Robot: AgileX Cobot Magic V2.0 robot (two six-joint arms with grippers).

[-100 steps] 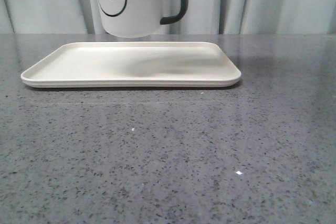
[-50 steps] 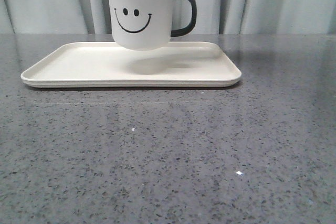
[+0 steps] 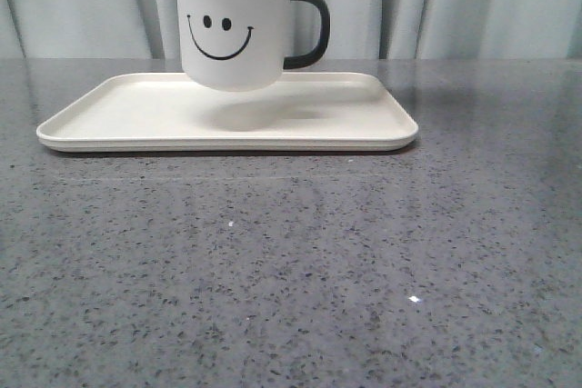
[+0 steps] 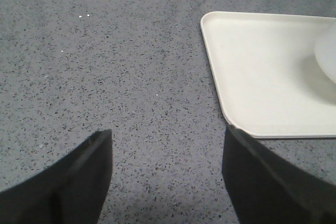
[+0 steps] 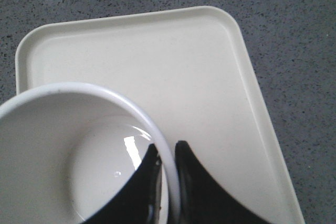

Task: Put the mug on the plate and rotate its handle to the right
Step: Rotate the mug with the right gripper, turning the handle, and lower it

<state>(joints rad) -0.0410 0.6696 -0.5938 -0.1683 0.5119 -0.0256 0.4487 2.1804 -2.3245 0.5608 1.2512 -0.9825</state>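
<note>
Mug (image 3: 235,34): held just above the plate (image 3: 118,115), not touching it, slightly tilted, smiley face toward the front camera.
Handle (image 3: 311,28): points to my right.
My right tool (image 5: 167,174): pinches the mug's rim, one finger inside, one outside.
My left tool (image 4: 165,174): fingers apart, empty, over the bare tabletop (image 3: 291,270) just beside the plate's corner.

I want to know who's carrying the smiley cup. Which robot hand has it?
The right end effector. It pinches the mug by its rim, one finger inside, one outside. The left end effector is open over the bare table.
</note>
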